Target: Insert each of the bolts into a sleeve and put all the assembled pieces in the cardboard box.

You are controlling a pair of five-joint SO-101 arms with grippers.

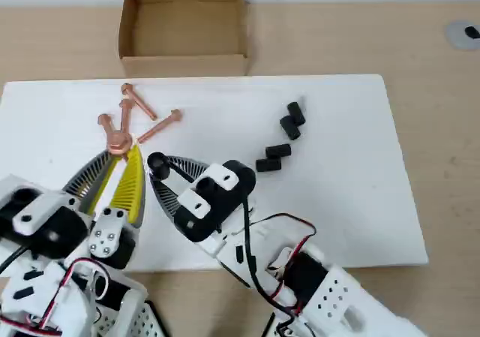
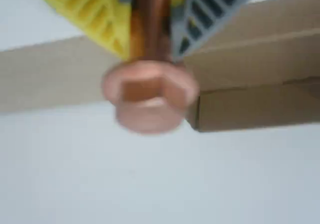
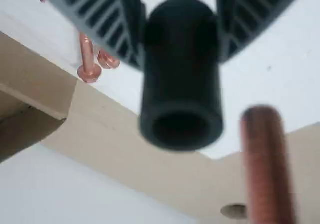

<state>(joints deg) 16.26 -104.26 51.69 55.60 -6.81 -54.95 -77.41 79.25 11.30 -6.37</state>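
Observation:
My left gripper (image 1: 120,146), with one yellow and one grey finger, is shut on a copper bolt (image 1: 118,142) whose hex head (image 2: 148,97) sticks out past the tips. Right beside it, my right gripper (image 1: 157,164) is shut on a black sleeve (image 3: 181,74) with its open bore facing outward. A copper bolt shaft (image 3: 265,166) shows close beside that sleeve. Several loose bolts (image 1: 139,103) lie just beyond both grippers on the white mat (image 1: 345,202). Several black sleeves (image 1: 289,127) lie at the mat's middle right. The open cardboard box (image 1: 184,23) stands behind the mat.
Both arm bases crowd the near edge of the table (image 1: 442,127). A grey round fitting (image 1: 463,34) sits in the tabletop at the far right. The mat is bare at its far left and far right.

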